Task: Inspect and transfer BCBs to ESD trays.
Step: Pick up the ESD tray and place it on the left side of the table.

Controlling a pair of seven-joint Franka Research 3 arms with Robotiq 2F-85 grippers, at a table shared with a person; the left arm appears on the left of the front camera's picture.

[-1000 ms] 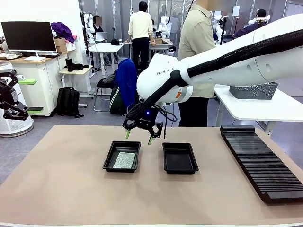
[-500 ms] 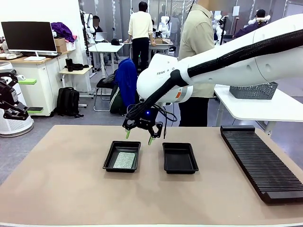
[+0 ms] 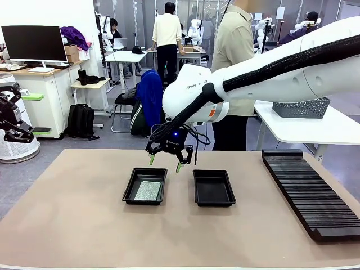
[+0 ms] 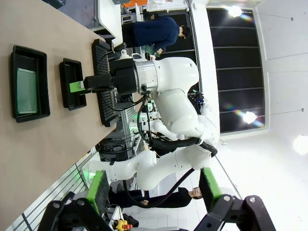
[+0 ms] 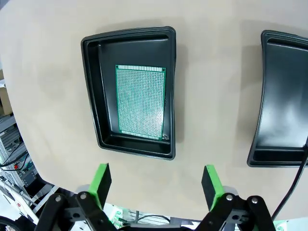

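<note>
Two black ESD trays lie side by side mid-table. The left tray (image 3: 129, 186) (image 5: 91, 96) holds one green BCB (image 3: 148, 190) (image 5: 140, 101) lying flat on its floor. The right tray (image 3: 214, 188) (image 5: 281, 120) has nothing in it. My right gripper (image 3: 165, 163) (image 5: 156, 185) hangs open above the far edge of the left tray, holding nothing, green pads wide apart. My left gripper (image 3: 22, 115) (image 4: 154, 192) stands open and holds nothing, off the table's left side. From the left wrist view both trays (image 4: 30, 113) (image 4: 73, 83) and the BCB (image 4: 26, 90) show far off.
A long black ribbed rack (image 3: 309, 191) lies along the table's right side. A person in a beige shirt (image 3: 233, 56) stands behind the far edge, beyond the right arm. Bare tabletop (image 3: 84, 225) spreads in front of and left of the trays.
</note>
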